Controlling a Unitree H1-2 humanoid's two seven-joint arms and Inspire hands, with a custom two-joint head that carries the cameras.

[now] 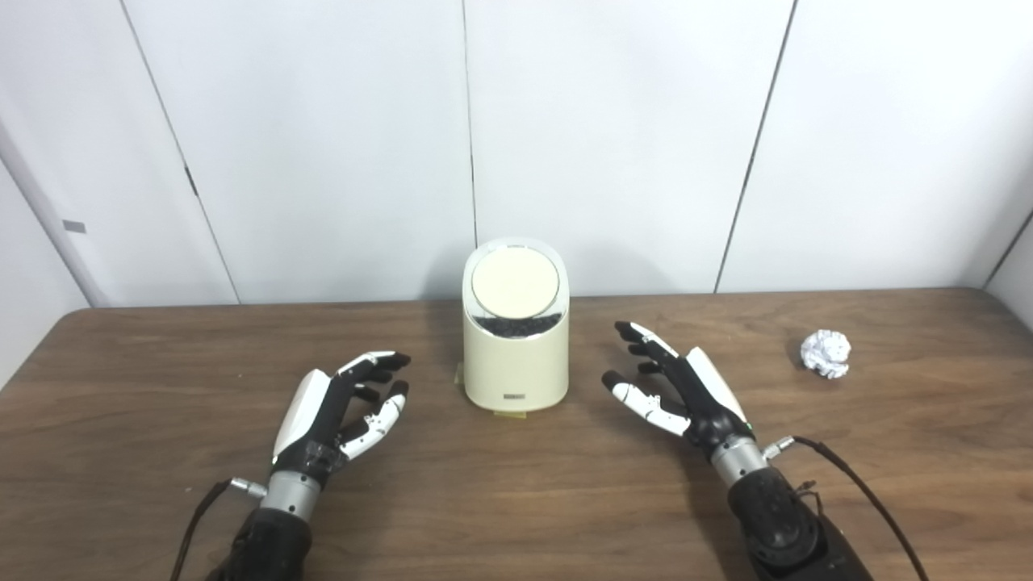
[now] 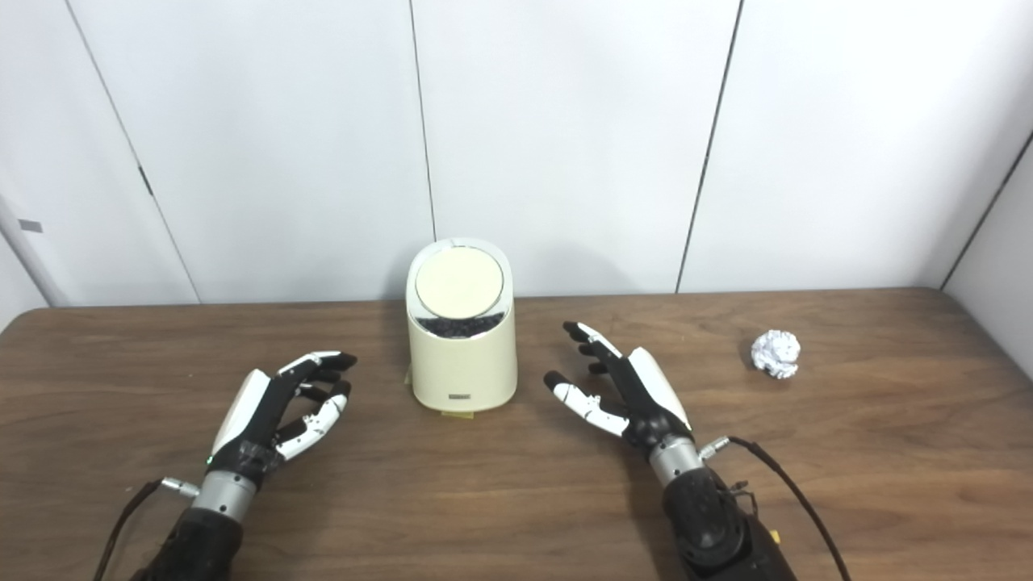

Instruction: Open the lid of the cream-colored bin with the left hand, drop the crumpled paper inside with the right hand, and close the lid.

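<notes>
The cream-colored bin (image 1: 516, 351) stands upright on the table, near its back edge. Its round lid (image 1: 515, 282) lies tilted in the top, with a dark gap along its front edge. The crumpled white paper (image 1: 825, 353) lies on the table far to the right of the bin. My left hand (image 1: 343, 411) is open and empty, palm facing right, left of the bin and apart from it. My right hand (image 1: 674, 389) is open and empty, palm facing left, between the bin and the paper, touching neither.
The brown wooden table (image 1: 516, 500) stretches from its back edge by the white wall panels (image 1: 613, 137) to the picture's bottom edge. A black cable (image 1: 863, 492) runs from my right wrist along the arm.
</notes>
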